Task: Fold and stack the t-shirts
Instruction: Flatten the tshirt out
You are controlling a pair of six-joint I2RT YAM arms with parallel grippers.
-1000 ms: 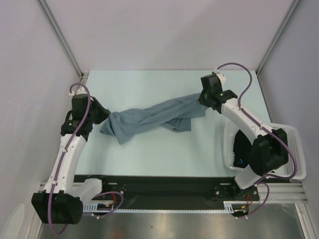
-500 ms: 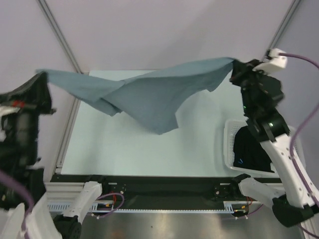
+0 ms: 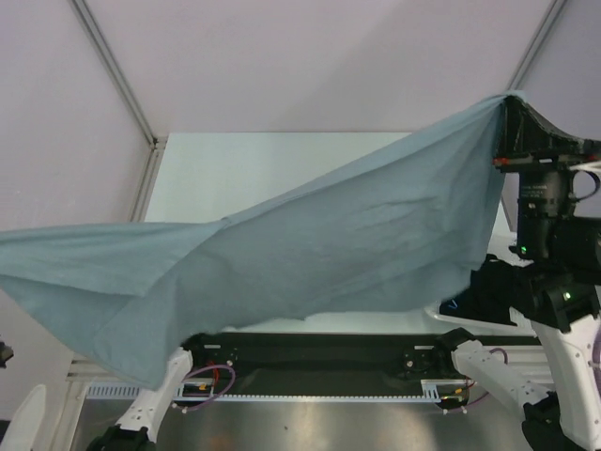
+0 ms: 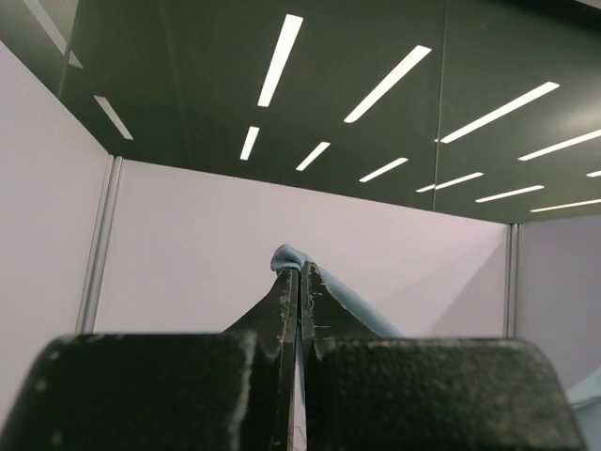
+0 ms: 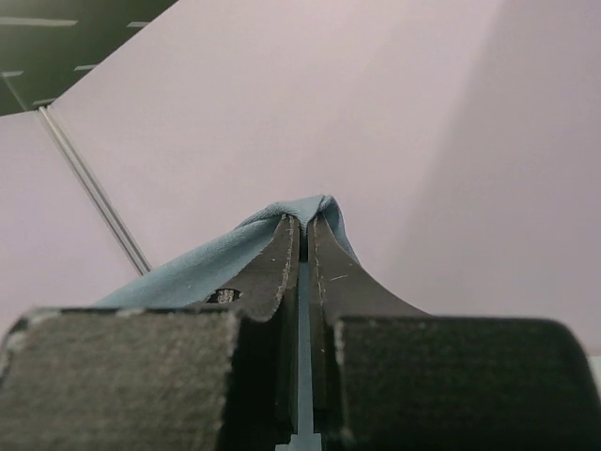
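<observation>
The slate grey-blue t-shirt hangs spread wide in the air, high above the table and close to the top camera. It runs from the left edge of that view up to the top right. My right gripper is shut on its upper right corner, and the cloth shows pinched at the tips in the right wrist view. My left gripper is shut on another corner of the grey-blue t-shirt; in the top view it lies past the left edge. The black t-shirt lies in the basket.
The pale table shows only at its far part and in a strip along its near edge; the hanging shirt hides the rest. The white basket stands at the right by my right arm's base. Grey walls and metal posts enclose the cell.
Both arms have lifted the grey-blue t-shirt off the table, raised it high and pulled it apart, so the bunched cloth now hangs as a wide sheet. Both grips stayed shut.
</observation>
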